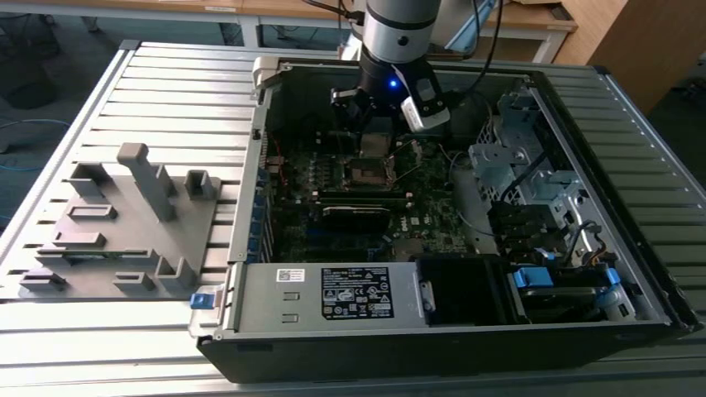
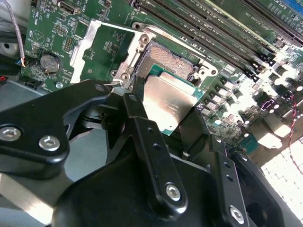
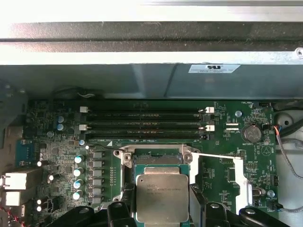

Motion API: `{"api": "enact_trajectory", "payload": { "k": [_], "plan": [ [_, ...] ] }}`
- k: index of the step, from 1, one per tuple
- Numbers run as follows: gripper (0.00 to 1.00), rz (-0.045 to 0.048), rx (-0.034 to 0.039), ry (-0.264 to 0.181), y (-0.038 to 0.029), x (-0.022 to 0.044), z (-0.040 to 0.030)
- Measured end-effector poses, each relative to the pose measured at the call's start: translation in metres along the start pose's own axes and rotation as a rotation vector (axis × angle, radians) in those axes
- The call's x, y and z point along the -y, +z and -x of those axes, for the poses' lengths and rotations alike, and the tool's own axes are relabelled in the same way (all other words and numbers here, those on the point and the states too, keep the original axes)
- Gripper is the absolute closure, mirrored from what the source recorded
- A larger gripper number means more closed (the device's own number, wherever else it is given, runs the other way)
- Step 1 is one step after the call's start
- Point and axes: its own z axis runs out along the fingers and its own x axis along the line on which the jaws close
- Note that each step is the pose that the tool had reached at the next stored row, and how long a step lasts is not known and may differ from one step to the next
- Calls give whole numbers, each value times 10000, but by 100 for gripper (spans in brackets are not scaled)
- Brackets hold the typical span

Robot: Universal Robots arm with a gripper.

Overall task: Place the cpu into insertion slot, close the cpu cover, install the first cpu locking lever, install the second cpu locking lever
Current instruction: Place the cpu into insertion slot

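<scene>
the tool (image 2: 166, 108) grips the chip (image 3: 162, 197) by two opposite edges, holding it flat. the open socket (image 3: 157, 160) lies just beyond the tool's tips and below them, its sides roughly square with the chip's.

Gleaming with a soft satin sheen on the smooth, silvery-grey metal top of the cpu (image 2: 168, 99). Looking matt black and hard on the gripper (image 2: 165, 111) and on the fingers (image 2: 139, 123), studded with shiny steel screw heads. Glinting as bare bright metal around the insertion slot (image 2: 173, 64) and on the cpu cover (image 2: 85, 45), against the glossy dark green motherboard (image 2: 52, 28). Showing dull grey plastic in the fixture (image 1: 121, 223) and ribbed, matt metal in the table (image 1: 165, 83).
</scene>
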Motion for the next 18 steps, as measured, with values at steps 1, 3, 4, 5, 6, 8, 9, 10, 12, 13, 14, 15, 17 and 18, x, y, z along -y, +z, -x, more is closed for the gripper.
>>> {"api": "enact_trajectory", "payload": {
  "k": [1, 3, 4, 5, 6, 8, 9, 10, 12, 13, 14, 15, 17, 18],
  "plan": [
    [46, -3, -2, 0, 2, 1, 0],
    [46, -3, -1, 0, 4, 1, 0],
    [46, -3, -1, 0, 5, 1, 0],
    [46, -3, -1, 1, 5, 1, 0],
    [46, -3, -1, 1, 6, 1, -1],
    [46, 0, 0, 2, 12, 1, -8],
    [46, -3, -1, 1, 13, 2, -10],
    [46, -3, -1, 0, 14, 2, -10],
    [46, -4, -2, 0, 14, 2, -10],
    [46, -1, 0, 0, 18, 2, -11],
    [46, 1, 0, 0, 21, 2, -12],
    [46, -2, -1, 1, 22, 3, -13],
    [46, -3, -1, 0, 29, 3, -16],
    [46, -3, -1, 0, 30, 3, -16]
  ]
}}
